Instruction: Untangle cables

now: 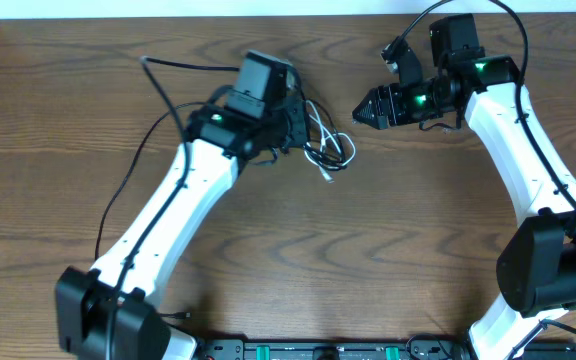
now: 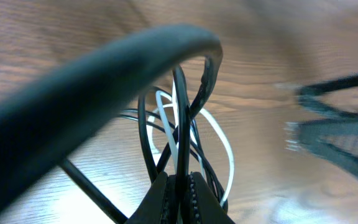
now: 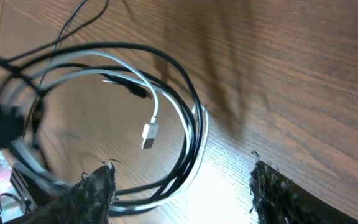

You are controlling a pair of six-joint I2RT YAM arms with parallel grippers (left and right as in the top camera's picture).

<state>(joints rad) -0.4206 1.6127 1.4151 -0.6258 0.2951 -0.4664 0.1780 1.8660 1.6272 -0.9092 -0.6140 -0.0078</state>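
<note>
A small tangle of the white cable (image 1: 335, 152) and the black cable (image 1: 313, 112) hangs from my left gripper above the table's middle back. My left gripper (image 1: 290, 128) is at its left side, shut on a strand of the black cable (image 2: 180, 124), with white loops (image 2: 219, 140) behind it in the left wrist view. My right gripper (image 1: 360, 112) is open and empty just right of the tangle. In the right wrist view the coiled black cable (image 3: 188, 93) and the white cable with its plug (image 3: 150, 134) hang ahead of the open fingers (image 3: 182, 180).
A thicker black arm wire (image 1: 173, 105) runs over the table at the back left. A black rail (image 1: 328, 350) lies along the front edge. The table's back edge (image 1: 168, 18) is close behind both grippers.
</note>
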